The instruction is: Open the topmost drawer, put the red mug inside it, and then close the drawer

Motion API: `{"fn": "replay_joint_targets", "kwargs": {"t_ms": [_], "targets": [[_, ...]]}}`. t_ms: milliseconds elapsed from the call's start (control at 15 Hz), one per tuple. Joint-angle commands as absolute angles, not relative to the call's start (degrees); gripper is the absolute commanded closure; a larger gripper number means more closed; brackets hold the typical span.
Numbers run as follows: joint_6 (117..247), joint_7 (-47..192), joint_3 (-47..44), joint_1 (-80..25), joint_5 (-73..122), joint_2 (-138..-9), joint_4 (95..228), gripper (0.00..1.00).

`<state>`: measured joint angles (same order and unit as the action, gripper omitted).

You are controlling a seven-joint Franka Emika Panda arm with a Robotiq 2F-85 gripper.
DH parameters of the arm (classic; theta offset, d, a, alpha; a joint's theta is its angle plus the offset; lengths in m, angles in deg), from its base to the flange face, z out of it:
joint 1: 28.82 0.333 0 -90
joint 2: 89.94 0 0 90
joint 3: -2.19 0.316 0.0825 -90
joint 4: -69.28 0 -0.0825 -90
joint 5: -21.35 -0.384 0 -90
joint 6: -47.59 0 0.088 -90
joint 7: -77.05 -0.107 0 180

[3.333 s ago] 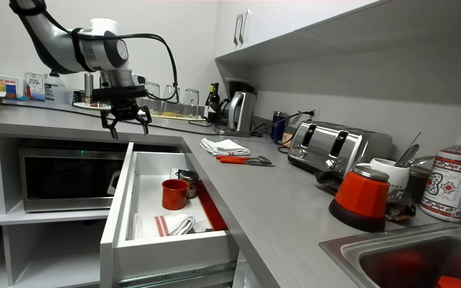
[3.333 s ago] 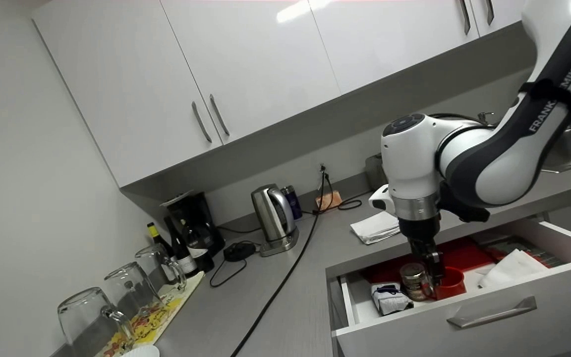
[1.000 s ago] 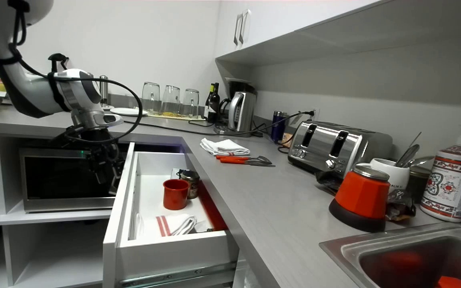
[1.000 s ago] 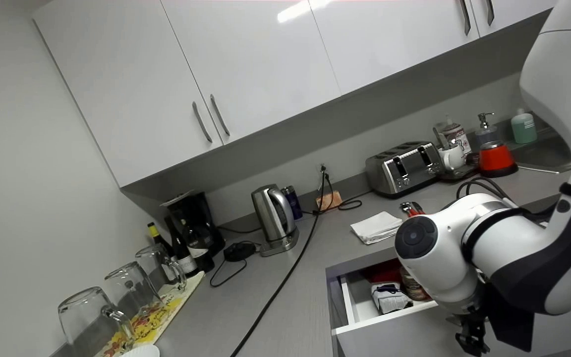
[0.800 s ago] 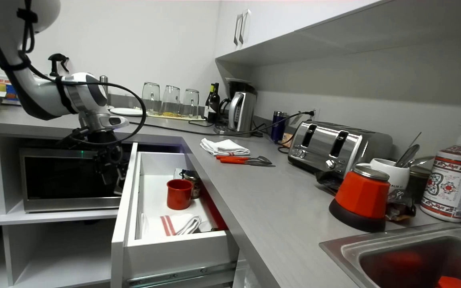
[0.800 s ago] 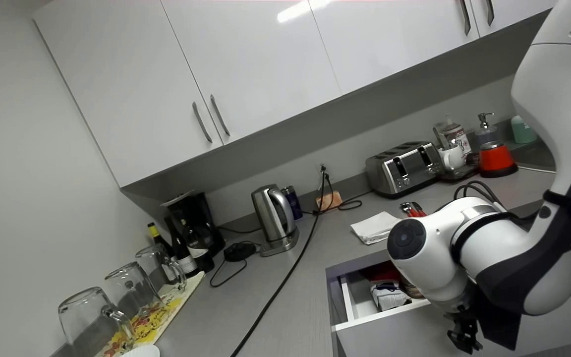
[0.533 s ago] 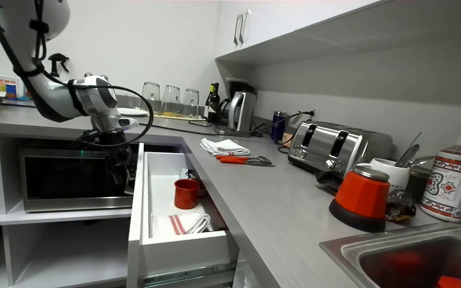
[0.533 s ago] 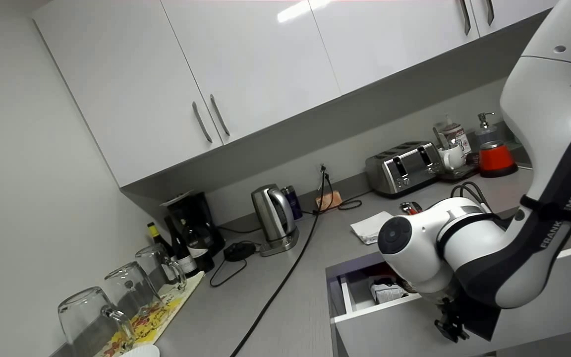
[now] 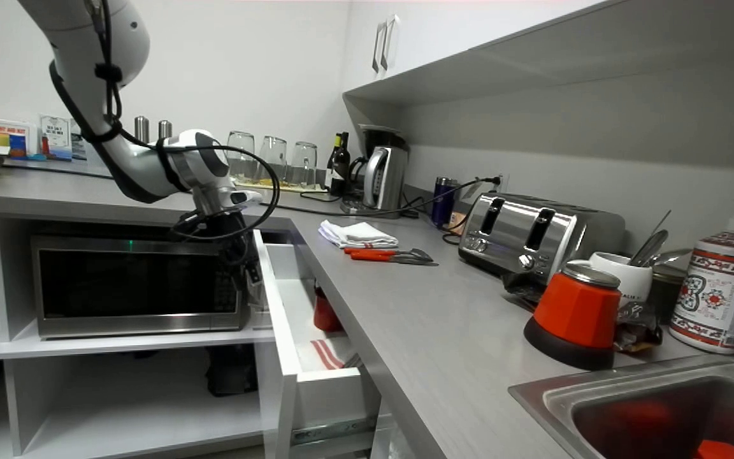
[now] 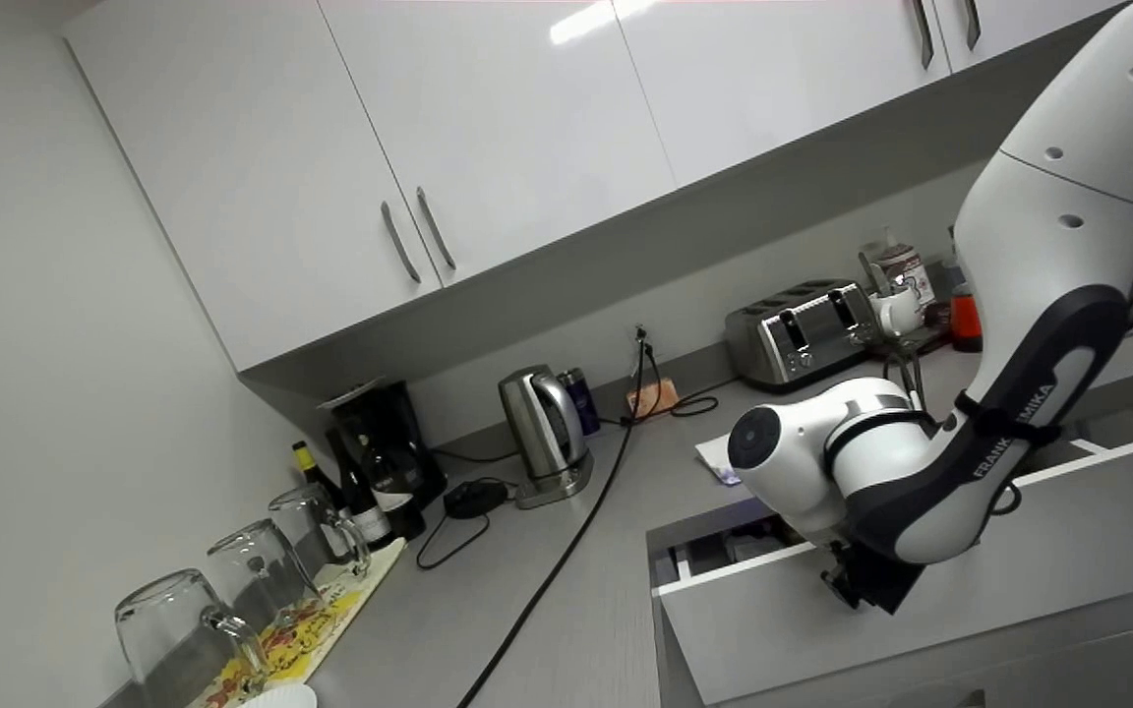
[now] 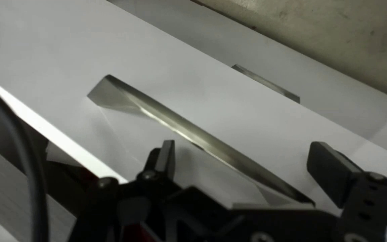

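The topmost drawer (image 9: pixel 279 319) is partly open; its flat white front also shows in an exterior view (image 10: pixel 1029 580). The red mug (image 9: pixel 326 313) stands upright inside the drawer, partly hidden by the counter edge; it is hidden in the other views. My gripper (image 9: pixel 249 274) is outside the drawer, at its front, and also shows low in an exterior view (image 10: pixel 850 582). In the wrist view my gripper (image 11: pixel 242 146) is open, its fingers wide apart and empty. The metal bar handle (image 11: pixel 197 134) runs diagonally across the gap between them. I cannot tell whether the fingers touch the front.
A striped cloth (image 9: pixel 329 352) lies in the drawer. On the counter (image 9: pixel 399 319) are a folded towel (image 9: pixel 357 234), red-handled utensils (image 9: pixel 389 256), a toaster (image 9: pixel 539 236) and a red-orange vessel (image 9: pixel 577 315). A microwave (image 9: pixel 137 287) sits beside the drawer. A cable hangs off the arm.
My gripper has left the mug area and moved round to the drawer's front. Over the last second the drawer has slid inward with my gripper following, carrying the mug partly behind the counter edge.
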<state>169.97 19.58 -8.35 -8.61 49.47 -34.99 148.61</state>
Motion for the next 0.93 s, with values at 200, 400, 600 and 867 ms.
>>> {"fn": "replay_joint_targets", "kwargs": {"t_ms": [200,400,600,867], "targets": [[166.83,16.62,-11.97,-12.34,47.93,-30.06,137.14,0.00],[173.49,15.96,-11.96,-8.46,51.91,-37.04,148.04,0.00],[180.39,16.12,-11.68,-4.09,56.22,-41.32,155.95,0.00],[184.79,18.01,-10.15,0.71,63.85,-48.64,166.46,0.00]]}}
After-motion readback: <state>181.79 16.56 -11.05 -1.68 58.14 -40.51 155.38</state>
